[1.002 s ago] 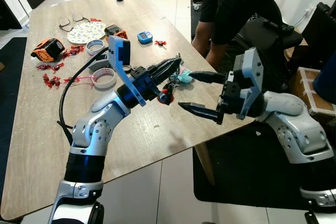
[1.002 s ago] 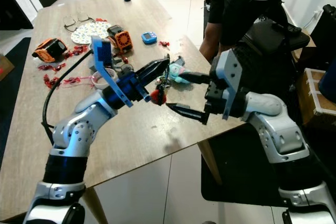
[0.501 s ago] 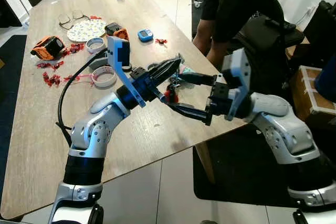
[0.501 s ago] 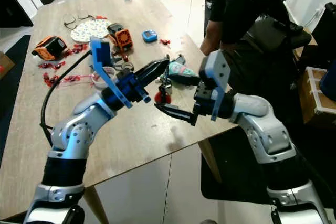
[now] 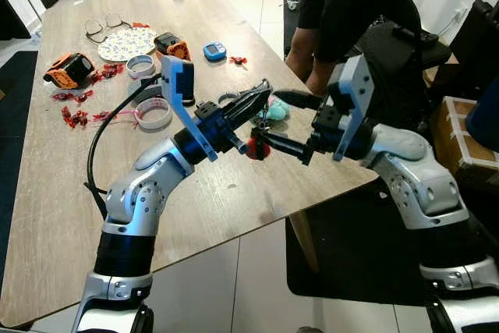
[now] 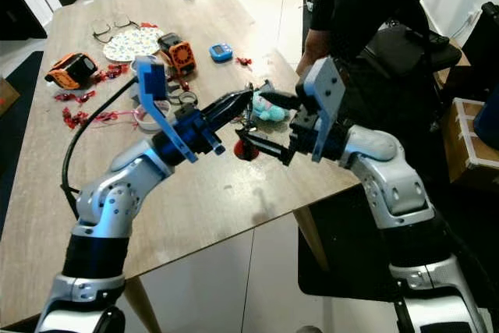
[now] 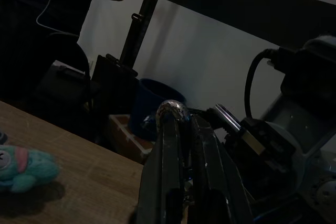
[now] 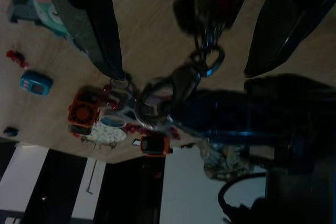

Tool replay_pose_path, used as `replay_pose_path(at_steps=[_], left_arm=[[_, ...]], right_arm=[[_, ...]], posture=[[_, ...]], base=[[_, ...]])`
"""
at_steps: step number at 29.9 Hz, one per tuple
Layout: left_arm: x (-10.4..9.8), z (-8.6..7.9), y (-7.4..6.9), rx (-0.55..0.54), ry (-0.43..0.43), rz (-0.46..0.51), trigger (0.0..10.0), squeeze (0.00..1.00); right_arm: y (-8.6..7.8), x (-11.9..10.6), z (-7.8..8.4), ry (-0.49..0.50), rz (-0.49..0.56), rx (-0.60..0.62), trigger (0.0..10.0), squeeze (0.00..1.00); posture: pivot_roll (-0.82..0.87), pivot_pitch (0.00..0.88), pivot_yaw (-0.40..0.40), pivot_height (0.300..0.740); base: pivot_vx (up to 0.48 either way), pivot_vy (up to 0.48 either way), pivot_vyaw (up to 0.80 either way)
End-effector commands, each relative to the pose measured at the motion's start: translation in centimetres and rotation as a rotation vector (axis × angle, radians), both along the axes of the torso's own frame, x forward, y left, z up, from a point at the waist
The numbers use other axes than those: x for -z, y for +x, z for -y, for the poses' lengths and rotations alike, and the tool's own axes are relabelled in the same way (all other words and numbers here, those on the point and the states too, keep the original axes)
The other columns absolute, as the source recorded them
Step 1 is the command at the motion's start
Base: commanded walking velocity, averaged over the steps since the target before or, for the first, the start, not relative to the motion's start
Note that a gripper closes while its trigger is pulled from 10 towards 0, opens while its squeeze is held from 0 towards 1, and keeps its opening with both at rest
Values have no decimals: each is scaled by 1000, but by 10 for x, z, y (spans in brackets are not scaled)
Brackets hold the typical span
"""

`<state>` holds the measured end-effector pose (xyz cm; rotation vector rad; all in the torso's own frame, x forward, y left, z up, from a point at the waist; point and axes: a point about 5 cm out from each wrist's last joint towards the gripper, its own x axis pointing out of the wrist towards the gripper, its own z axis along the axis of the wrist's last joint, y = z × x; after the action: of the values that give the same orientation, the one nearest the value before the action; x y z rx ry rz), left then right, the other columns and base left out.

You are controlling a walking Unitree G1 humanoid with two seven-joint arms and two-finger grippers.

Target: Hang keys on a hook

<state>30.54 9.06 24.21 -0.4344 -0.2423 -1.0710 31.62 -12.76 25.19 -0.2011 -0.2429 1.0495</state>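
Note:
A bunch of keys [image 5: 256, 124] on metal rings, with a red fob [image 5: 257, 148] at the bottom, hangs above the wooden table [image 5: 210, 200] near its right edge. My left gripper [image 5: 262, 94] is shut on the top ring, which glints at its fingertips in the left wrist view. My right gripper [image 5: 270, 119] is open and reaches in from the right, one finger behind and one in front of the hanging bunch. In the right wrist view the key rings [image 8: 176, 88] hang between its spread fingers [image 8: 100, 30].
A teal plush toy [image 5: 276, 110] lies on the table just behind the keys. Tape rolls [image 5: 154, 114], orange-black devices [image 5: 69, 69], glasses, a patterned plate [image 5: 129, 43] and a blue gadget [image 5: 214, 52] sit farther back. A person in black [image 5: 343, 5] stands at the table's right side.
My right gripper has moved left and up toward the keys, and its open fingers now bracket the bunch. The left arm has held the keys nearly still.

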Motion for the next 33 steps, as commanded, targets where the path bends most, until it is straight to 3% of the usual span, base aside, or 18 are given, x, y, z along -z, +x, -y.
replay_pose_path(at_steps=[1,7,8,9,10,11,12,13,33], left_arm=[[-1,-2,-3,3,6,12,10000,0],[-1,-2,-3,5,6,11,10000,0],[-1,-2,-4,5,7,10,10000,0],[-1,-2,-4,6,8,9,10000,0],[-1,-2,-4,7,10,8,10000,0],[0,-2,-4,7,12,7,10000,0],[0,-2,-4,7,12,7,10000,0],[0,-2,-4,8,13,6,10000,0],[0,-1,-5,13,31,10,10000,0]], right_arm=[[0,1,-3,-4,4,-9,10000,0],[1,5,-7,-12,-7,-14,10000,0],[1,5,-8,-12,-9,-10,9137,0],[2,5,-8,-12,-11,-3,6314,0],[3,5,-9,-12,-11,3,6235,0],[4,5,-8,-11,-11,11,3294,0],[4,5,-8,-11,-11,11,3294,0],[5,5,-8,-8,-13,23,0,0],[4,-1,-15,14,13,-1,0,0]], posture=[[-178,130,89,740],[-178,130,89,740],[-180,139,95,740],[-180,139,95,740],[-180,139,95,740],[-180,139,95,740],[-180,139,95,740],[-180,139,95,740],[-179,147,105,740]], base=[[0,0,0],[0,0,0],[0,0,0],[0,0,0],[0,0,0],[0,0,0],[0,0,0],[0,0,0],[0,0,0]])
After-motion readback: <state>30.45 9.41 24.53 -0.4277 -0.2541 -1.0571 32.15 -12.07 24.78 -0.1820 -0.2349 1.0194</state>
